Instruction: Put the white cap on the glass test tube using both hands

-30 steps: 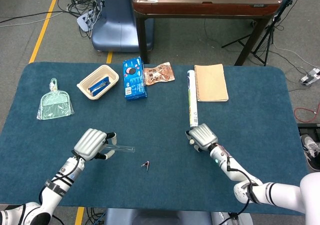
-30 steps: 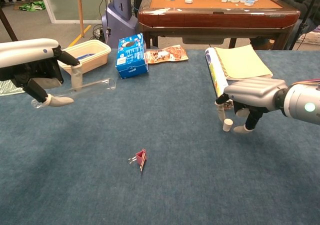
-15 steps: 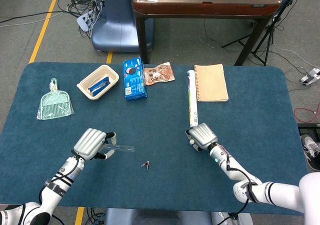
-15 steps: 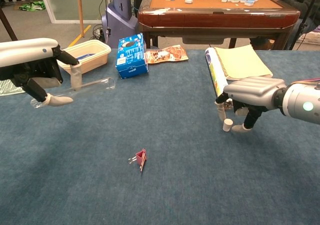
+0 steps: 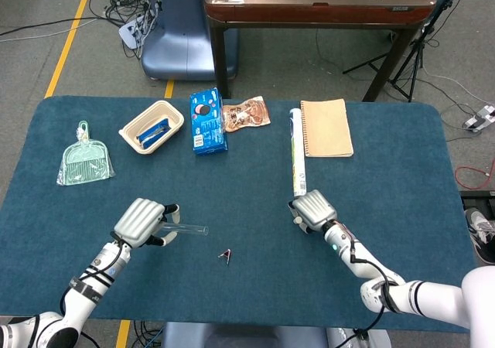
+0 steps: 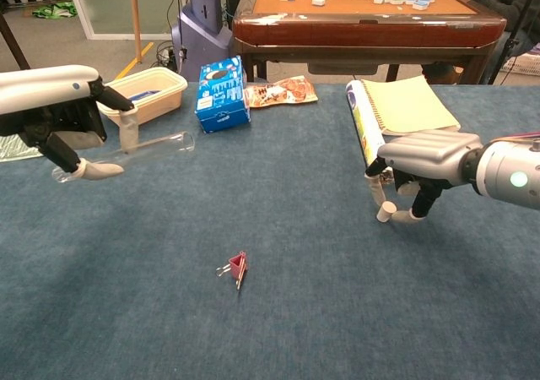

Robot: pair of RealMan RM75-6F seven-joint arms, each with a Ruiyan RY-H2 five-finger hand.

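Since a second ago the cap (image 6: 385,212) has gone from upright on the cloth to tilted, now caught between the right hand's (image 6: 419,165) fingertips (image 6: 413,217); the left side is unchanged.

Right hand: palm down at the table's right-centre, fingers curled down, pinching the cap by thumb and a finger. Whether the cap's lower edge touches the cloth I cannot tell. In the head view the hand (image 5: 313,209) hides the cap.

Left hand (image 6: 52,114): raised above the table's left part, fingers wrapped round the closed end of the tube (image 6: 139,151), which lies nearly level, open mouth pointing toward the middle. Same hand (image 5: 143,220) and tube (image 5: 186,227) in the head view. Tube and cap are well apart.

Around: a red binder clip (image 6: 235,268) lies on the cloth between the two hands, nearer the robot. Just behind the right hand, a rolled sheet (image 5: 296,162) runs front to back, with a spiral notebook (image 5: 326,127) beside it. Far edge, centre: a blue biscuit box (image 5: 207,121) and a snack packet (image 5: 246,114). Left of those, a cream tray (image 5: 134,131) with something blue in it. Far left, a green dustpan in a bag (image 5: 84,160). Blue cloth covers the table (image 5: 232,301). Beyond it, a wooden table (image 6: 363,21) with small game pieces.
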